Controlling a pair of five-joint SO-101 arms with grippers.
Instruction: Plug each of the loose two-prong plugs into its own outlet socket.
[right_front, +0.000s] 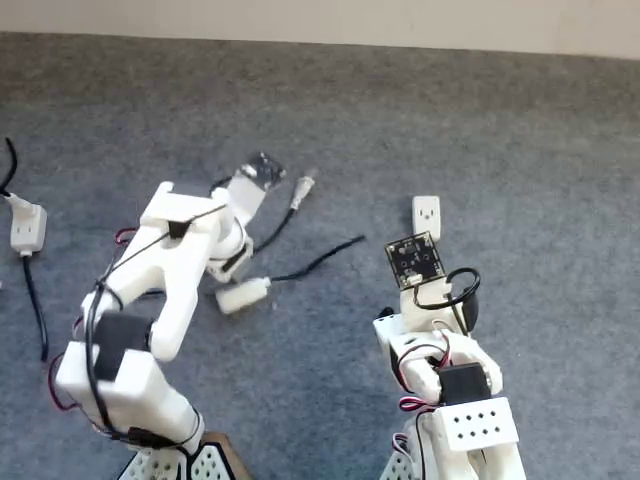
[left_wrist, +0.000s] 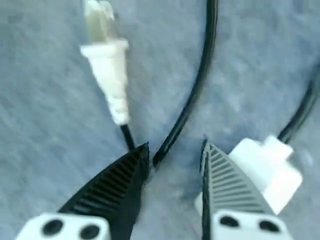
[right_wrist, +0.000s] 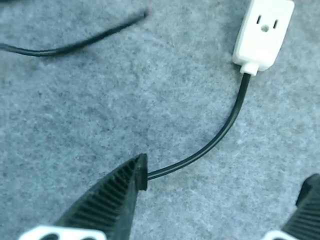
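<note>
Your left gripper (left_wrist: 175, 150), fingers spread, straddles a black cord (left_wrist: 200, 75). From overhead, the white plug (left_wrist: 107, 75) lies toward one o'clock, prongs pointing away.

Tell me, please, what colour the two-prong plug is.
The two-prong plug is white, best in left wrist view.

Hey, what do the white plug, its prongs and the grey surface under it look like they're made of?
The white two-prong plug looks like moulded plastic, smooth and matte. Its prongs are probably metal, pale and glinting, though blurred. The grey surface seems to be short-pile carpet or felt, fuzzy and fibrous.
</note>
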